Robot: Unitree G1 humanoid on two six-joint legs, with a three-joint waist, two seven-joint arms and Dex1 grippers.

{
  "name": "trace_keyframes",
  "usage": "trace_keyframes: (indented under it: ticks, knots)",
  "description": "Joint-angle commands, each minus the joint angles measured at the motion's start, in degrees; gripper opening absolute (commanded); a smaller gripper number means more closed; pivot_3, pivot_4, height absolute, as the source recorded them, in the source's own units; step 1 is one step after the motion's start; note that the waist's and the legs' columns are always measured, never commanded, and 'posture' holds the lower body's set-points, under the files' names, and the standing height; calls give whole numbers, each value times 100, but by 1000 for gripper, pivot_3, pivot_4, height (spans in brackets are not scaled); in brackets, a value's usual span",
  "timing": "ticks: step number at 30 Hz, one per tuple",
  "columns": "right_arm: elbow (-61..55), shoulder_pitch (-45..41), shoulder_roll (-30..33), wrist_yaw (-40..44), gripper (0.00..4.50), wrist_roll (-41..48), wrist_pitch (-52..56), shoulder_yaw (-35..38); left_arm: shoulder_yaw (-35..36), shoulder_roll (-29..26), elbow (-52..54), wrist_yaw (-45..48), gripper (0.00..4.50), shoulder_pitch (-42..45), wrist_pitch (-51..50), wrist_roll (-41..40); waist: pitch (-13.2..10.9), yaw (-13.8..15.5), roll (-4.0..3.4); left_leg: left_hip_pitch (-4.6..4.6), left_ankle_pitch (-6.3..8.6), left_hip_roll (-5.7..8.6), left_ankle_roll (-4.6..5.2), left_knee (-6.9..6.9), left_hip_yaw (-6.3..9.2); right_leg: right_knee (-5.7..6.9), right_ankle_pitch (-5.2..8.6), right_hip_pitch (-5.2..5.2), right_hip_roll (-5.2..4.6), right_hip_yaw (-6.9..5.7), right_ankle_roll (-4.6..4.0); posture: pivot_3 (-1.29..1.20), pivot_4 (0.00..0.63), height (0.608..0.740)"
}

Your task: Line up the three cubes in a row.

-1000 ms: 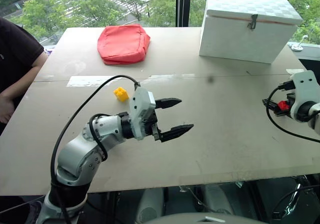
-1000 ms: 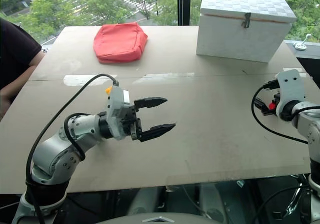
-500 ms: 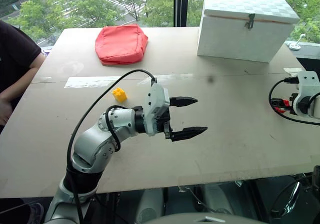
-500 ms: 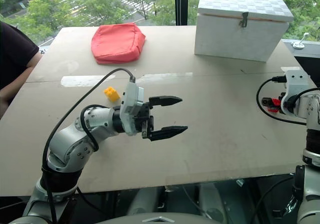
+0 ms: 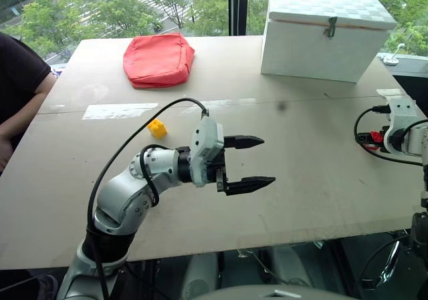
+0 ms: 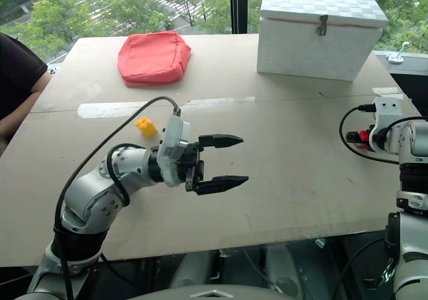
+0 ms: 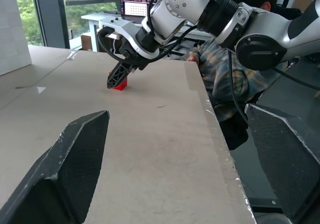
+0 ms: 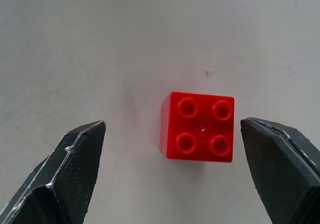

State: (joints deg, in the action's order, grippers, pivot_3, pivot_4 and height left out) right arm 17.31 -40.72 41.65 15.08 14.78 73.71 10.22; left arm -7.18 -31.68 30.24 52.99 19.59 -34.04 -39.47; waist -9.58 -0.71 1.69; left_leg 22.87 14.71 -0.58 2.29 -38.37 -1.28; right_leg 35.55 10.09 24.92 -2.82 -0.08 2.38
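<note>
Right jaws (image 8: pixel 170 176) apart — red cube (image 8: pixel 198 126) between, unlabelled

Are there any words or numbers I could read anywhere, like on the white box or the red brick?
None can be read.
White box: plain, no writing.
Red cube: only studs, no letters showing.
Yellow cube: too small to tell.
Laptop screen: a grid like a calendar, too small to read.

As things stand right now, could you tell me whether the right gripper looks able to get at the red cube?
Probably yes. The right gripper hangs open just above the red cube, with one finger on either side and only bare table around it. The cube sits closer to one finger, so a small sideways correction may help.
</note>
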Motion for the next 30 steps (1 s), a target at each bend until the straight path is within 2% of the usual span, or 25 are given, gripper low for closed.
trace_keyframes:
  ticks: [1, 3, 4, 7, 9, 11, 14, 20, 25, 30]
  knots:
    - [172, -188, 86, 114, 2882, -135, -274, -96, 129, -25, 227, -1, 4500, -44, 113, -78, 0, -1, 0, 0, 0, 0, 0, 0, 0, 0, 0, 0, 0, 0, 0, 0, 150, 740]
    - [262, -213, 107, 181, 1977, -166, -328, -157, 145, -41, 245, -32, 4500, -70, 108, -75, 0, -1, 0, 0, 0, 0, 0, 0, 0, 0, 0, 0, 0, 0, -1, 0, 150, 740]
    - [285, -220, 125, 230, 1355, -176, -363, -186, 161, -49, 243, -57, 4500, -81, 108, -70, 0, -1, 0, -1, 0, 0, 0, 0, 1, 0, 0, 0, 0, 0, 0, 0, 150, 740]
    - [-74, -74, 349, 798, 1312, -176, -855, -527, 282, -135, 211, -56, 4500, -245, 179, -31, -1, -2, -1, -1, 0, 0, 0, 0, 1, 0, 1, 0, 0, 1, 0, 0, 150, 740]
    - [-797, 126, 551, 1576, 1312, -37, -1447, -877, 416, -229, 231, -74, 4500, -457, 267, 27, -7, -8, -11, -1, 0, 0, 0, 0, 3, 0, 1, 1, 0, 1, 0, 0, 150, 740]
    - [-1612, 308, 487, 2561, 1312, 470, -2120, -913, 613, -336, 301, -97, 4500, -740, 343, 27, -12, -35, -19, -2, 0, -4, 0, 4, 6, 0, 1, 4, 1, 3, 4, 0, 150, 740]
    - [-2101, 162, 510, 3660, 1312, 335, -2996, -1780, 973, -511, 378, -108, 4500, -1190, 411, -38, -18, -113, -27, -9, 1, -17, 0, 6, 8, 0, -8, 6, 14, 7, 27, 0, 150, 740]
    - [-1127, -805, -147, 4956, 1312, -514, -4382, -3408, 1610, -949, 698, -44, 4500, -1959, 294, -283, -22, -137, -28, -13, 0, -43, 0, 3, 6, 4, 5, 5, 16, -1, 3, 0, 150, 740]
    - [-80, -1309, -610, 5531, 1312, -1025, -5329, -3880, 1901, -1086, 957, -207, 4500, -2269, 212, -393, -29, -11, -30, 1, 1, -38, -1, 3, 5, -3, -2, 11, 4, -2, -9, 0, 150, 740]
    - [664, -1667, -931, 5859, 1312, -1391, -5730, -4015, 2084, -1218, 1205, -326, 4500, -2504, 178, -421, -30, 13, -31, 5, 0, -34, -2, 4, 4, -2, -9, 15, 2, -2, -21, 0, 150, 740]
